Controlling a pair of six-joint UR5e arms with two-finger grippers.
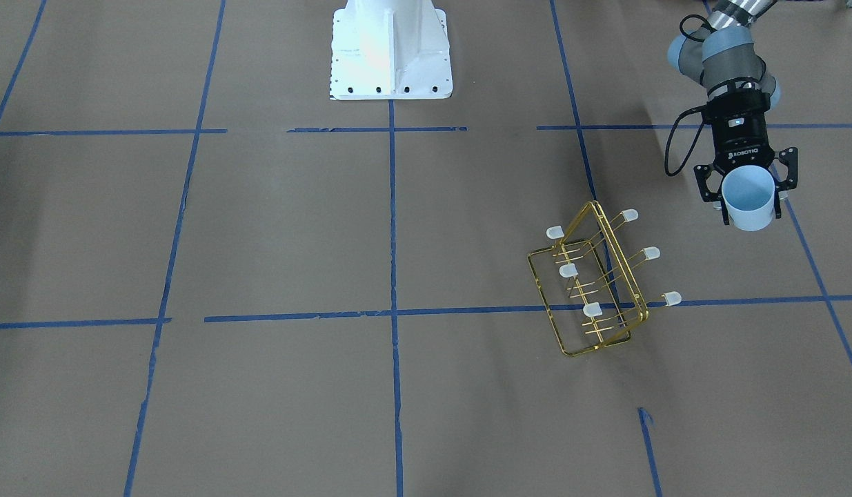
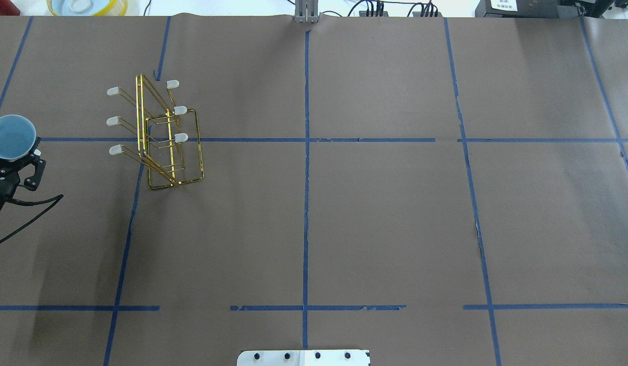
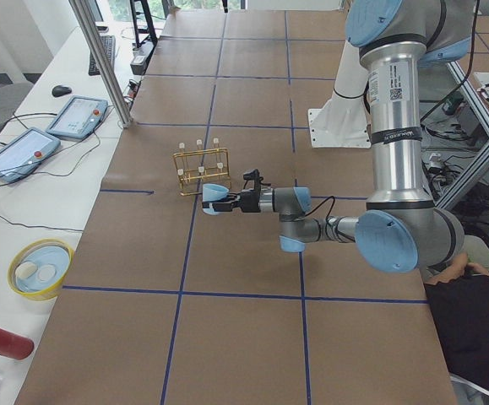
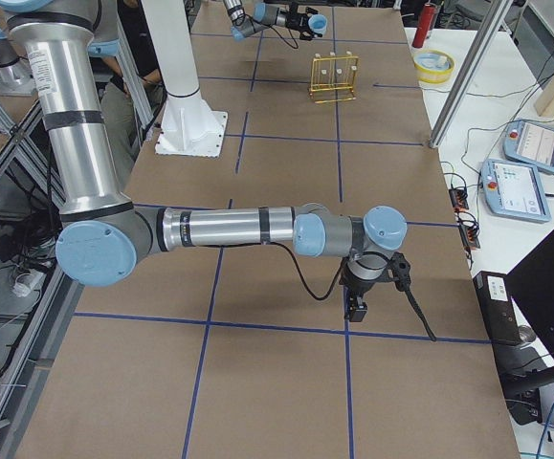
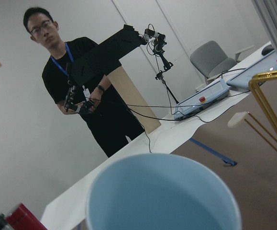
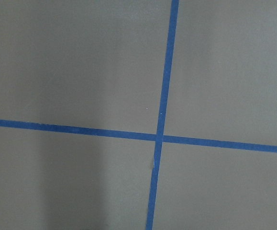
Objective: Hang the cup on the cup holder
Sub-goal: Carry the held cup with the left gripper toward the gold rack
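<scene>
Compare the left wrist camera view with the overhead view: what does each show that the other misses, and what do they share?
Only the left wrist view shows a person standing beyond the table and a grey chair. Only the overhead view shows the whole gold rack with all six capped prongs, the left gripper closed on the cup, and the robot's base plate. Both show the cup's open mouth, part of the rack and the brown table with blue tape lines.
</scene>
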